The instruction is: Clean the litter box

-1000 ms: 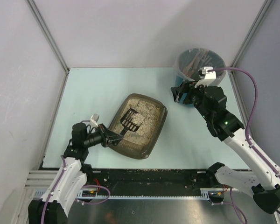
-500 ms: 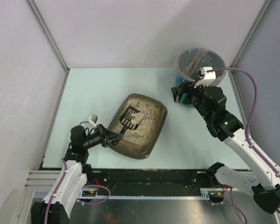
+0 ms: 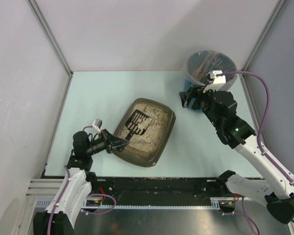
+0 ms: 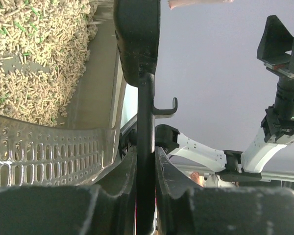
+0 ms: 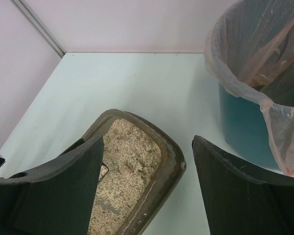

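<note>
top external view: near the bases, the left fingers [image 3: 118, 143] are clamped on the handle of the black scoop [image 3: 137, 122], whose head lies over the litter in the litter box [image 3: 154, 152] at mid counter [image 3: 98, 93]. farther right, the right fingers [image 3: 187, 99] hover spread and empty beside the bagged teal bin [image 5: 237, 125].

The left arm [image 3: 71, 181] sits folded low, wrist level and reaching right, its left pincer [image 3: 121, 143] clamped tight on the thin handle of a scoop [image 3: 136, 122]. The right arm [image 3: 257, 149] stretches toward the far right, its right pincer [image 3: 187, 101] raised, pointing left, jaws spread wide and holding nothing.
</note>
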Motion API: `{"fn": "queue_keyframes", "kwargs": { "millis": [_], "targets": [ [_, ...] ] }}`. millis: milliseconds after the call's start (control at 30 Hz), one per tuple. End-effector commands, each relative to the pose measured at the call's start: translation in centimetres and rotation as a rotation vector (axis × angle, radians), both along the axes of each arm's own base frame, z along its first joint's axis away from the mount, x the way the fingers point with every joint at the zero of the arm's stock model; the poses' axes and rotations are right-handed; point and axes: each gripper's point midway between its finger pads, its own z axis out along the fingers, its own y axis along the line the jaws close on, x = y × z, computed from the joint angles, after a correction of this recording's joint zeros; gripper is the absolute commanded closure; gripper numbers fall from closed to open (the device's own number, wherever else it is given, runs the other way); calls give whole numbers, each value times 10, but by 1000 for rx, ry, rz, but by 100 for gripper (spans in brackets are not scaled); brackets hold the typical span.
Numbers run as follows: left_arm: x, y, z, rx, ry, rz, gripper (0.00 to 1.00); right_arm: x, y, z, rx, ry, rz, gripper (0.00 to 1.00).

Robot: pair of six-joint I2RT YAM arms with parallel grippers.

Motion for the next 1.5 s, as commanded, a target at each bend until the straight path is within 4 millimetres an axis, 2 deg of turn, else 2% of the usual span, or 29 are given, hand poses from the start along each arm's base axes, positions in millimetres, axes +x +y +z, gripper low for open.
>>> {"fn": "queue_keyframes", "kwargs": {
  "millis": [0, 267, 367, 467, 567, 667, 767, 867, 967, 1067, 1167, 1267, 1333, 1367, 1467],
  "targets": [
    [-2, -2, 20, -6, -82, -43, 100, 0, -5, 34, 36, -83, -25, 23],
    [1, 2, 22, -55, -64, 13, 100, -2, -3, 34, 34, -85, -22, 22],
    [-7, -3, 18, -31, -59, -55, 100, -1, -3, 35, 33, -87, -25, 22],
    [2, 4, 19, -37, -62, 15, 100, -1, -3, 34, 32, -88, -23, 22],
    [-6, -2, 19, -17, -68, -57, 100, -2, -4, 36, 33, -92, -28, 22],
    [2, 4, 22, -47, -60, 14, 100, -3, -3, 36, 26, -95, -26, 22],
    [-8, -3, 20, -22, -56, -67, 100, -3, -4, 35, 19, -94, -27, 23],
    [3, 4, 22, -36, -63, 15, 100, -3, -3, 36, 18, -99, -24, 23],
    [-8, -4, 16, 23, -60, -80, 100, -3, -4, 36, 2, -105, -32, 22],
    [3, 3, 21, 8, -64, -2, 100, -3, -10, 39, -17, -122, -52, 23],
    [-6, -4, 21, 30, -72, -84, 100, -4, -17, 43, -30, -140, -78, 22],
    [3, 1, 22, 10, -64, -17, 100, -4, -25, 47, -56, -161, -104, 22],
    [1, -2, 16, 34, -68, -48, 100, -5, -29, 48, -74, -167, -115, 22],
    [-4, -5, 19, 27, -60, -83, 100, -3, -34, 47, -87, -167, -130, 22],
    [7, 1, 27, -2, -67, -4, 100, -1, -45, 50, -113, -164, -162, 22]
  ]
}}
